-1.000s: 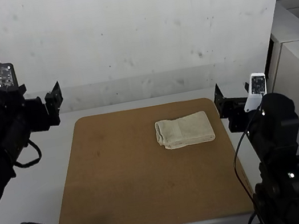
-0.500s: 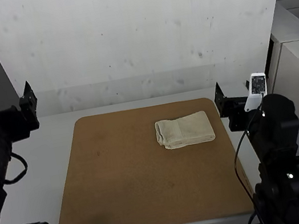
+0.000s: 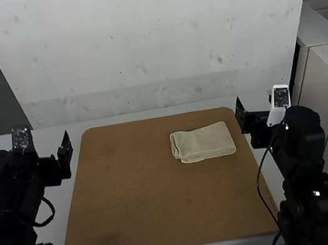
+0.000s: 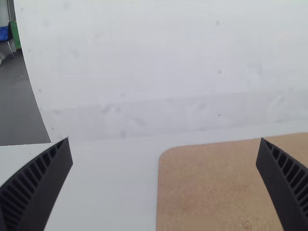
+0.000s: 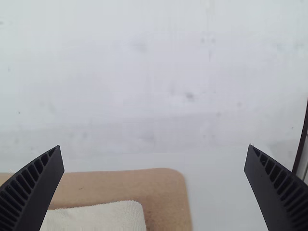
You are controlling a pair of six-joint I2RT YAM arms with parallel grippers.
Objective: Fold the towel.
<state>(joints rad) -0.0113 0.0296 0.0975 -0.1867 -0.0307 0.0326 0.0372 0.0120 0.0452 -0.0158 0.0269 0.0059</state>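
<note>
On the brown board (image 3: 135, 210), near its far right corner, the towel (image 3: 203, 144) lies folded, so I'd have the left gripper (image 4: 164, 138) and right gripper (image 5: 154, 146), both spread and empty, avoid disturbing it.

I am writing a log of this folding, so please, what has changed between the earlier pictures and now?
The left gripper first moved outward, to the high view's left, then came back inward and lower in that view. The right gripper shifted only slightly. Nothing was taken hold of or let go. The towel stayed folded on the brown board, in the same place.
</note>
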